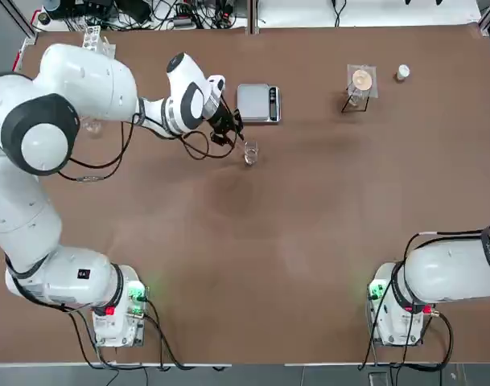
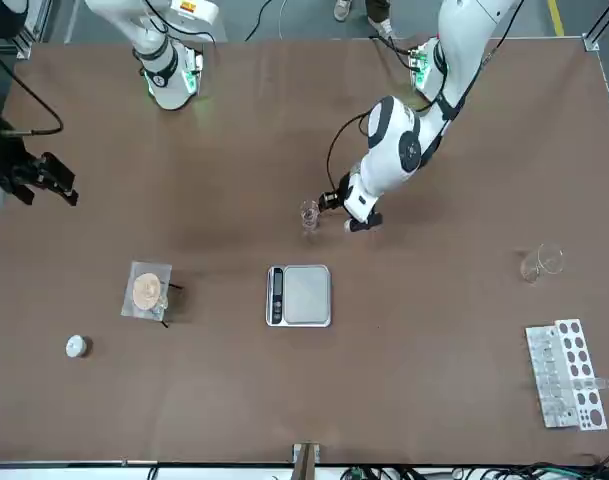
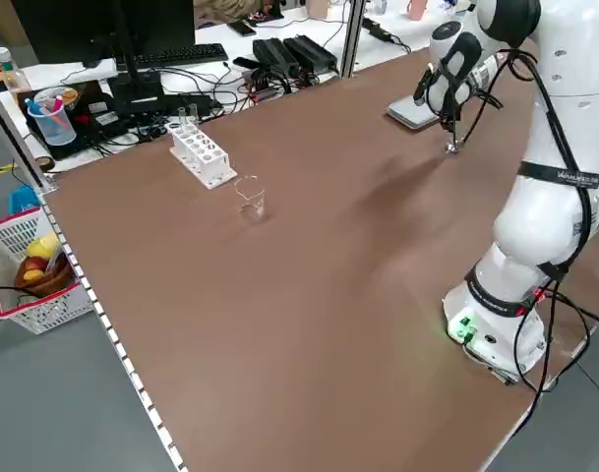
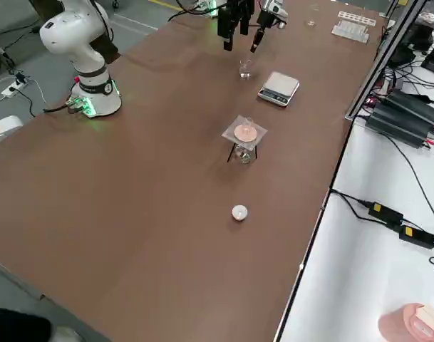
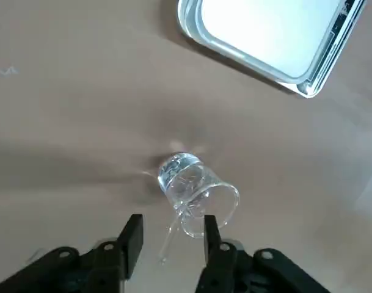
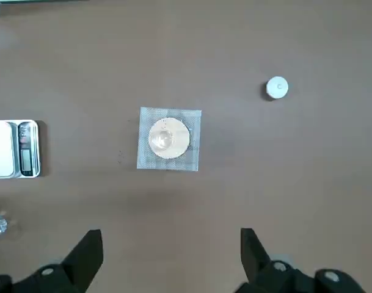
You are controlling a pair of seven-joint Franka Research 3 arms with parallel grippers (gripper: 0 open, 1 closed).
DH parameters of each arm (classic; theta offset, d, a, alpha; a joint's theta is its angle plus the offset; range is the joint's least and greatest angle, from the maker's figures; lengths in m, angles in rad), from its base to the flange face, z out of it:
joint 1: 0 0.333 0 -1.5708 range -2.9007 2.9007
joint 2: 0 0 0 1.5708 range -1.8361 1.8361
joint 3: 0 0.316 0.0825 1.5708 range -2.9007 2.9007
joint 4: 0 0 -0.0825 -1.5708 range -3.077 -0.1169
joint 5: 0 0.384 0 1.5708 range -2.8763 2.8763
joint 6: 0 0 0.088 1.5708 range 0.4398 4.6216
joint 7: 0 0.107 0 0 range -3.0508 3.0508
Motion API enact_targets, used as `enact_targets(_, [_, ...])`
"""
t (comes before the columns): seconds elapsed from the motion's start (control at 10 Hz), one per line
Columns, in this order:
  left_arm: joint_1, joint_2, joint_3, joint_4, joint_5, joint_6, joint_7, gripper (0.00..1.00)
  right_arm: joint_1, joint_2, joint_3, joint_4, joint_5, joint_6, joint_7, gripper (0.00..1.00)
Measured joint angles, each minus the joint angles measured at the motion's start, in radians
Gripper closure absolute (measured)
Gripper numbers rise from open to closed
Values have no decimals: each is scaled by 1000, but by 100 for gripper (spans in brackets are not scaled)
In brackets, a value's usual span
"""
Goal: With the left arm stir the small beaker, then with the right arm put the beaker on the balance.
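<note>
The small beaker [image 1: 250, 153] is a tiny clear glass standing on the brown table just in front of the balance [image 1: 258, 103], a flat silver scale. A thin glass rod [image 5: 171, 235] leans out of the small beaker [image 5: 195, 189]. My left gripper [image 5: 172, 231] hovers close beside the beaker, its fingers apart on either side of the rod and not touching it. My right gripper [image 6: 170, 247] hangs high over the robot's right half of the table, wide open and holding nothing. It also shows at the table's edge in the front view [image 2: 44, 180].
A tripod stand with a mesh square and a pale disc [image 1: 360, 84] and a small white cap [image 1: 402, 72] sit at the far right. A larger glass beaker [image 2: 540, 263] and a white test-tube rack [image 2: 566, 373] stand at the far left.
</note>
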State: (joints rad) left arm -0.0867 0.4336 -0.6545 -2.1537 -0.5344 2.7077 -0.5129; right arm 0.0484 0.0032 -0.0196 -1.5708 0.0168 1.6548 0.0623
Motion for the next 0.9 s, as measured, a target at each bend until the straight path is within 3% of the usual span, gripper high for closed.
enact_targets(0.6, [-4,0,-2,1,0,0,1,62,0,-1,0,9,0,-6,0,0])
enact_targets(0.9, [-4,0,-2,1,0,1,1,73,0,-1,0,9,-1,-6,1,0])
